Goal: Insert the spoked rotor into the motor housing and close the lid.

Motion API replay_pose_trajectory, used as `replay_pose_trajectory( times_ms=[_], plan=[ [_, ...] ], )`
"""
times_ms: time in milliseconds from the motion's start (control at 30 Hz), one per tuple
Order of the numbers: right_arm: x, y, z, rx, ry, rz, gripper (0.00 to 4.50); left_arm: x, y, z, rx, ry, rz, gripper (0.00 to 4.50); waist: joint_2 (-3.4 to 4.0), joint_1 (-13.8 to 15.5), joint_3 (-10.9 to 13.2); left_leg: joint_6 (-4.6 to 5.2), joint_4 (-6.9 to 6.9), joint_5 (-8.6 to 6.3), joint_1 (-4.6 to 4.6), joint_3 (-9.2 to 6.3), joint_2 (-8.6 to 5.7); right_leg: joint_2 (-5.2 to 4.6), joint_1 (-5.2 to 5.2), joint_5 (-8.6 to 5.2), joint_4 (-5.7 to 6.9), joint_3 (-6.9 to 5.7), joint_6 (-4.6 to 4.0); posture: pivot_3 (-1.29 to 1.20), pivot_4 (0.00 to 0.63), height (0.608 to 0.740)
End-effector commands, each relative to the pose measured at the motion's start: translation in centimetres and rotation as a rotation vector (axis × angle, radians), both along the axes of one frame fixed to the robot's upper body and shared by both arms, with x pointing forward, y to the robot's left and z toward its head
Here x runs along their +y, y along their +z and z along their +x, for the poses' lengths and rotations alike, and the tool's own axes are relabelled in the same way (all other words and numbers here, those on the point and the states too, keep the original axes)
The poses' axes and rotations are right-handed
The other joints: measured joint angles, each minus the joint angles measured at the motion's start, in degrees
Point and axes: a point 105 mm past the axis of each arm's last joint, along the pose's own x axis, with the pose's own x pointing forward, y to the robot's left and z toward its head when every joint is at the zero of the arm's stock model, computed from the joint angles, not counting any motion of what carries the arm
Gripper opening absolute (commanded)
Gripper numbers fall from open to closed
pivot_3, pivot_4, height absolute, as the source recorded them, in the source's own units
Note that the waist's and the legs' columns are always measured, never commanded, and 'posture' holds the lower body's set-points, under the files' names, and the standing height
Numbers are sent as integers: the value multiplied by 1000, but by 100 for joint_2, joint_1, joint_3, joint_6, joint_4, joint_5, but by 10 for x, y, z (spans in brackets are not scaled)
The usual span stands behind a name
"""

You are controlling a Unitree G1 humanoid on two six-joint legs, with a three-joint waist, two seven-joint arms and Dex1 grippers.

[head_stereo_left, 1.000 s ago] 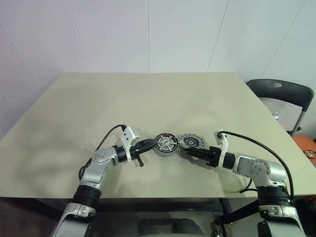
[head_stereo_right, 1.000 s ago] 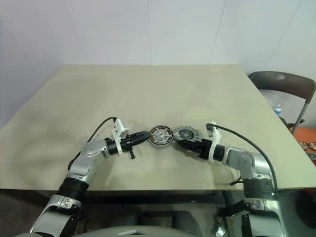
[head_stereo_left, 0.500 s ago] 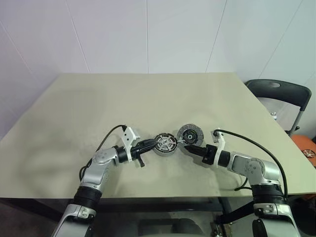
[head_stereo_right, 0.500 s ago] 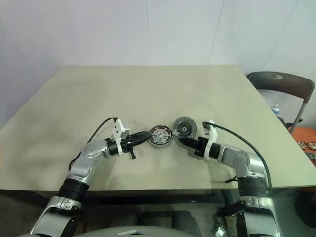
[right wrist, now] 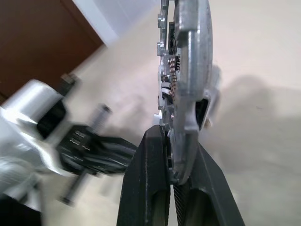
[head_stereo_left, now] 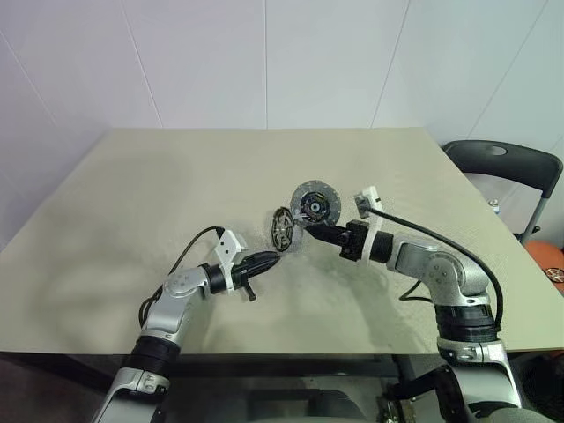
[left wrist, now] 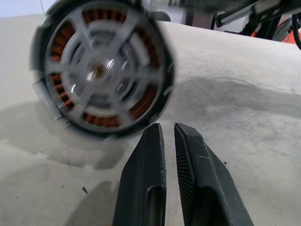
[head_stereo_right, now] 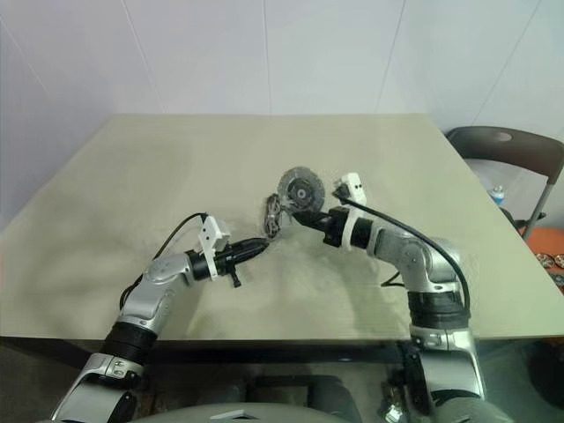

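I see right gripper [head_stereo_left: 310, 231] pinching grey lid [head_stereo_left: 315, 201] by rim, edge-up above table; motor housing [head_stereo_left: 282, 228] just beside, tilted on edge; left gripper [head_stereo_left: 271, 258] pressed together, empty, nearer housing.

Plain beige matte worktop [head_stereo_left: 176, 176], four-sided, mottled with faint darker smudges near the left edge. Behind the far edge, pale white panelled wall [head_stereo_left: 264, 62] crossed by thin seams, evenly lit, with soft shadows on the surface. Past the right edge, dark grey folding chair [head_stereo_left: 502, 163] with a rounded seat and thin metal legs. Beside the chair legs, low at the right, an orange round object [head_stereo_left: 551, 264], partly cut off. Brown door-like panel [right wrist: 42, 42] visible in the right wrist view.
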Motion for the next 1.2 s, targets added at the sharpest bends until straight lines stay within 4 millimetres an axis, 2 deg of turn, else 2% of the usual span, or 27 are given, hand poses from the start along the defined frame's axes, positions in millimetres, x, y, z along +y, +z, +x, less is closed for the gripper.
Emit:
replay_pose_trajectory(
  times_ms=[33, 133, 233, 333, 600, 800, 1000, 1200],
  plan=[
    [-8, -3, 7, -45, -29, -86, 46, 0, 11, 3, -51, 5, -7, 495, 2, -6, 0, 0, 0, 0, -1, 0, 0, 0, -2, 0, 0, 0, 0, 0, 0, 740],
    [-7, -5, 5, -33, -19, -65, 46, 2, 10, 2, -49, 9, -5, 495, 2, -20, 0, 0, 0, 0, 4, 0, 3, 3, 1, 0, 3, 0, 0, 0, 0, 740],
    [-3, 2, 3, 6, -2, 46, 46, 2, 9, 2, -46, 11, -1, 495, 2, -51, 0, 0, 0, 0, 11, 1, 9, 11, 3, 0, 7, 3, -1, 0, 0, 740],
    [-7, -4, 1, 60, -7, 77, 46, 2, 9, 2, -46, 11, -1, 495, 2, -32, 0, 0, 0, 0, 12, -1, 16, 19, 2, 0, 9, 3, -1, 0, 0, 740],
    [-41, -44, 20, 149, -191, -103, 46, 2, 9, 2, -46, 10, -3, 495, 3, -53, 1, 0, 1, 0, 16, 5, 7, 8, 9, -1, 6, 5, -3, 0, 0, 740],
    [-48, -61, 18, 148, -201, -209, 46, 2, 8, 2, -45, 13, -4, 495, 8, -56, 1, 0, -2, 0, 20, 4, 18, 23, 7, 0, 9, 8, -2, 0, 0, 740],
    [-39, -51, 26, 42, -203, -319, 46, 3, 8, 1, -42, 16, -4, 495, 7, -62, 1, 0, 3, 0, 24, 5, 16, 22, 13, -1, 9, 8, -2, 0, 0, 740],
    [-22, -31, 28, -48, -155, -373, 46, 4, 5, 0, -35, 21, -3, 495, 8, -61, 1, 0, 1, 0, 20, 3, 17, 22, 8, 0, 9, 8, -2, 0, 0, 740]
  ],
)
